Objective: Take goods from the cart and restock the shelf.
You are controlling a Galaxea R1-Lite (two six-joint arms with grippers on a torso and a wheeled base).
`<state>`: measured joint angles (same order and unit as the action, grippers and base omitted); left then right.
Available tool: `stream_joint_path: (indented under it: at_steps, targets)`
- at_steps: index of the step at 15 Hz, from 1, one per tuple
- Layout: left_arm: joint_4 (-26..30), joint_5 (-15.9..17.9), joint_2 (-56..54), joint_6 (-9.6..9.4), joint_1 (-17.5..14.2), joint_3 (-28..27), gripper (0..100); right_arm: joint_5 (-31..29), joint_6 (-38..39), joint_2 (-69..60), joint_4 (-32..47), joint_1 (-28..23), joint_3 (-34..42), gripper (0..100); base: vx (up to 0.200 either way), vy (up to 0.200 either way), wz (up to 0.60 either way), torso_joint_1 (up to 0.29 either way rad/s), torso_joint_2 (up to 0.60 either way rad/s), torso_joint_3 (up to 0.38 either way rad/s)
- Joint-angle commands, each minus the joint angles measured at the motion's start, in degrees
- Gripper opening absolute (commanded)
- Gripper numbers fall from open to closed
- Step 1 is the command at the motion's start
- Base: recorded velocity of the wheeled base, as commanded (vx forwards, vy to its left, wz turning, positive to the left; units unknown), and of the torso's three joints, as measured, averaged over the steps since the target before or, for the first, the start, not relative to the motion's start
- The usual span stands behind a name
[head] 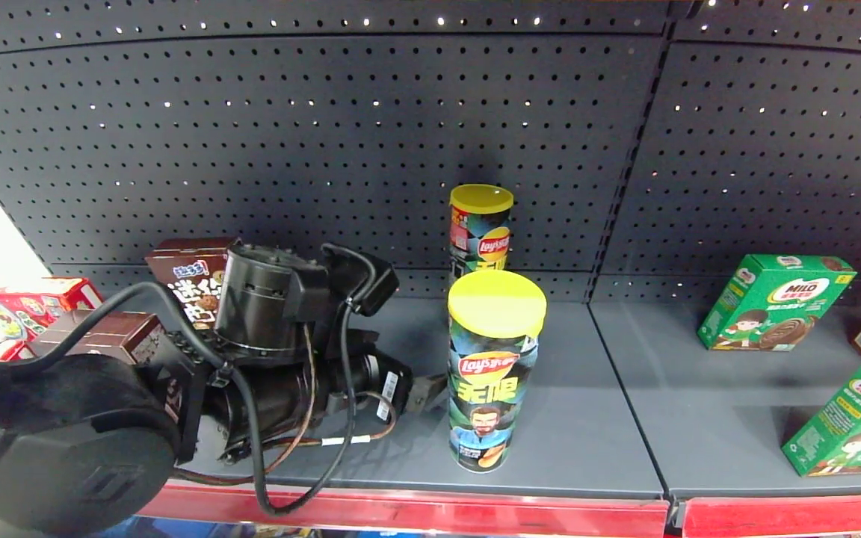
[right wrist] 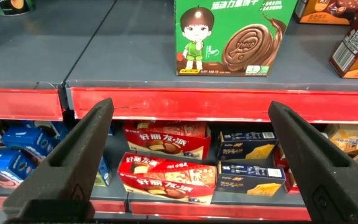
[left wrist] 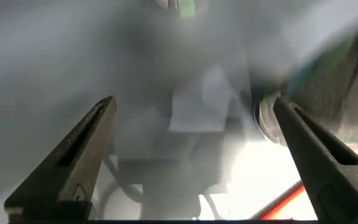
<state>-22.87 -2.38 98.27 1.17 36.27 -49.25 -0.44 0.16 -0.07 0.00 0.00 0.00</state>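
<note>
Dark grey perforated back panel [head: 326,134] rises behind a grey shelf [head: 610,418] with a red front edge [head: 415,512]. At the far left of the shelf lie red boxes [head: 57,299], and just beside them are two brown chocolate boxes [head: 191,280], one behind the other. The left arm [head: 273,351] stretches low across the shelf in front of these boxes, and the left jaws stand spread wide, released, with their tips right at the left side of the front can [head: 494,373]; the blurred left wrist view does not show whether they touch it. The front can is a tall cylinder with a flat yellow lid and a dark green-and-blue wrapper, carrying a red-and-yellow logo at mid-height and a cartoon bearded face near the base. It stands upright near the middle of the shelf, towards the front edge, long axis vertical, lid up, label facing outward. Right behind it, close to the back panel, stands a rear can [head: 480,228] of the same look, also upright. Farther right, well apart from the cans, are two green biscuit boxes [head: 774,302], one behind the other. The right jaws are open and grasp nothing, held out in front of the shelf's red edge, facing a green box [right wrist: 229,28] above and red cake boxes [right wrist: 166,177] on the lower shelf.
</note>
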Motion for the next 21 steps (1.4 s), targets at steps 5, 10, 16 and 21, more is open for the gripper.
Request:
stream_joint_path:
  at_steps: [5,10,16,21]
  targets:
    - [-3.0,1.2,-7.0,-0.03,-2.6,-2.0,100,0.0,0.0,0.1,0.0,0.0,0.0,100,0.0,0.0,0.0,0.0,0.0,0.0]
    - [7.2,-0.3,-25.5,-0.12,-6.4,2.0,100,0.0,0.0,0.1,0.0,0.0,0.0,100,0.0,0.0,0.0,0.0,0.0,0.0]
    - [14.3,-4.7,-55.7,1.47,-16.1,15.5,100,0.0,0.0,0.1,0.0,0.0,0.0,100,0.0,0.0,0.0,0.0,0.0,0.0]
    - [14.3,-4.0,-80.5,2.17,-29.6,32.8,100,0.0,0.0,0.1,0.0,0.0,0.0,100,0.0,0.0,0.0,0.0,0.0,0.0]
